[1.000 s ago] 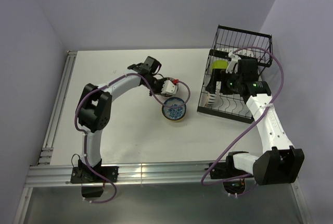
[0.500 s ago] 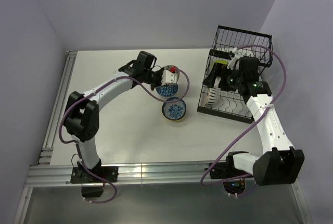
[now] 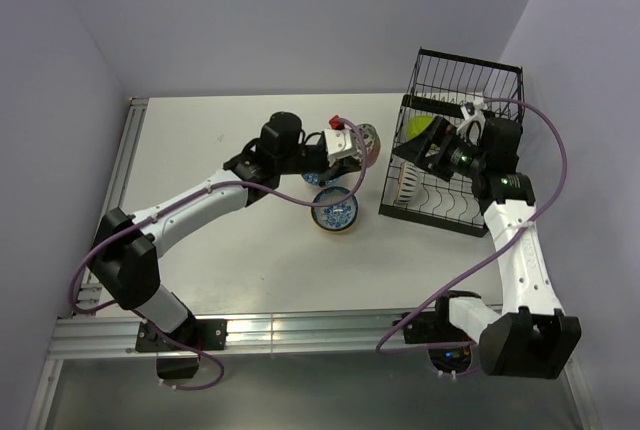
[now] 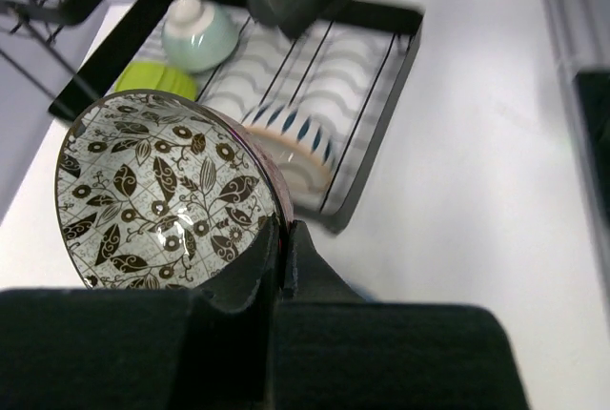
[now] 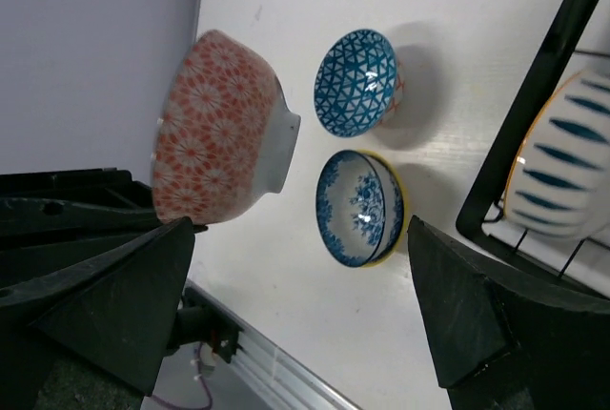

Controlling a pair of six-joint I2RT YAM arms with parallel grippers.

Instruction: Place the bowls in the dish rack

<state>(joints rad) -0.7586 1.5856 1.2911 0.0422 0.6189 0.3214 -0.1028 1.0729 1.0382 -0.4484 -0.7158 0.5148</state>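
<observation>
One round bowl with a dark leaf pattern (image 4: 162, 191) has just risen from the counter (image 3: 250, 250), rim pinched in the left claw (image 4: 283, 257), and hangs tilted beside the black wire dish rack (image 4: 393, 95) by the counter's right edge, ready for loading; the right claw (image 3: 425, 147) gapes empty.

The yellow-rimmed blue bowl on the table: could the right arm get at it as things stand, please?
Probably yes. The right tool is open and empty, and the yellow-rimmed bowl sits uncovered beside the rack. The left tool, holding a leaf-patterned bowl, hangs close by, so care is needed.
</observation>
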